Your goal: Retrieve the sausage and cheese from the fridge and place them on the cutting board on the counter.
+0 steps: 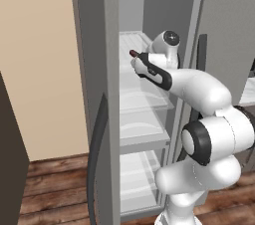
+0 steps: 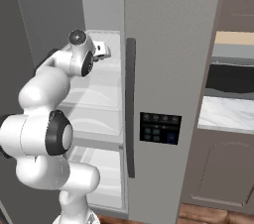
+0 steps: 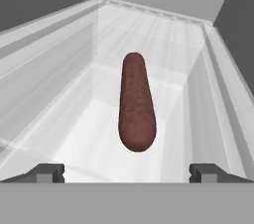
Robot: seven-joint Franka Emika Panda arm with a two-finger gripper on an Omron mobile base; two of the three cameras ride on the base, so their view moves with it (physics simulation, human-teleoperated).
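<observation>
Reddish-brown sausage (image 3: 136, 103) lies lengthwise on white fridge shelf (image 3: 59, 94), centred just ahead of wide-spread hand (image 3: 127, 172).

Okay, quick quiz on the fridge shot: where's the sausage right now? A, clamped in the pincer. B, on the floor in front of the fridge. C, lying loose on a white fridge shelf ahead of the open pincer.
C: the sausage lies on the white shelf inside the fridge, ahead of the open pincer, whose fingertips stand wide apart, not touching it.
</observation>
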